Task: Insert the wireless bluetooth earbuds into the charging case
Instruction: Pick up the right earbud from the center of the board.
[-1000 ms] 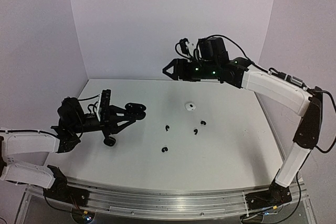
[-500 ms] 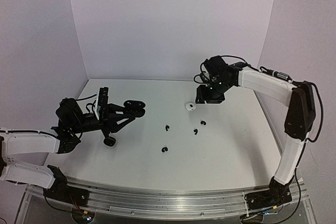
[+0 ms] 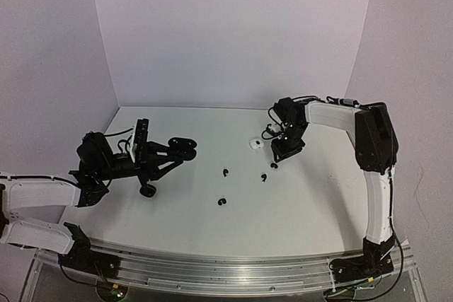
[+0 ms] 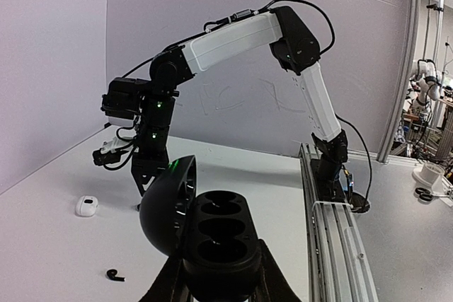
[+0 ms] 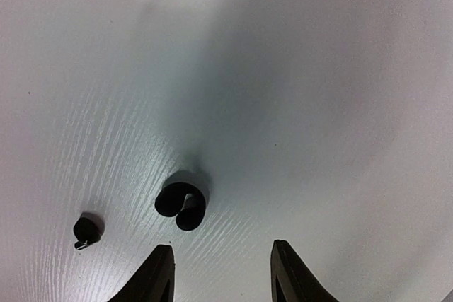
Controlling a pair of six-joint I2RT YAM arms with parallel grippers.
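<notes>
A white table (image 3: 304, 210) is seen in the middle. It is closed in by plain pale purple walls (image 3: 233, 33) at 9, 12 and 3 o'clock. A metal rail (image 3: 212, 268) is fixed along its edge at 6 o'clock.

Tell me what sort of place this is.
Most likely a robotics lab test cell: left arm and right arm bolted to an aluminium rail, a white table boxed in by plain panels, and seemingly another robot arm beyond them.
</notes>
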